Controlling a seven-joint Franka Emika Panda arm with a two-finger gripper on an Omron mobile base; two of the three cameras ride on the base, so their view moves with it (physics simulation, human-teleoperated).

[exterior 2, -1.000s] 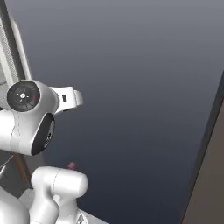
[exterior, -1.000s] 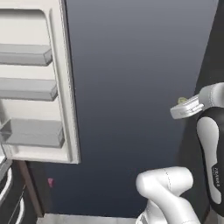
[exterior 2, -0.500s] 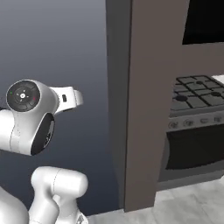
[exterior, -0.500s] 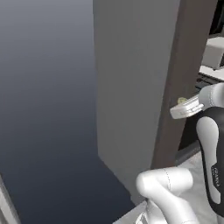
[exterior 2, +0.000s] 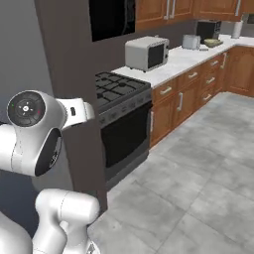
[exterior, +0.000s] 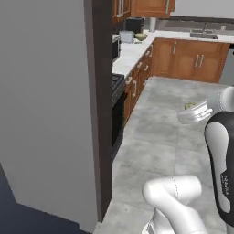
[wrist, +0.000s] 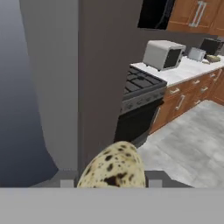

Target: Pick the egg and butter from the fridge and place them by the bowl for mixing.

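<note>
Egg (wrist: 113, 167): speckled, held between the closed claw (wrist: 109, 183) fingers, in transit toward the far tabletop (exterior 2: 188, 55). Butter: judged not yet fetched; placement pending.

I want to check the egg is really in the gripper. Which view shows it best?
The hand view: the speckled egg sits large and close at its bottom edge. In the left base view a pale bit near the hand may be it; too small to tell.
</note>
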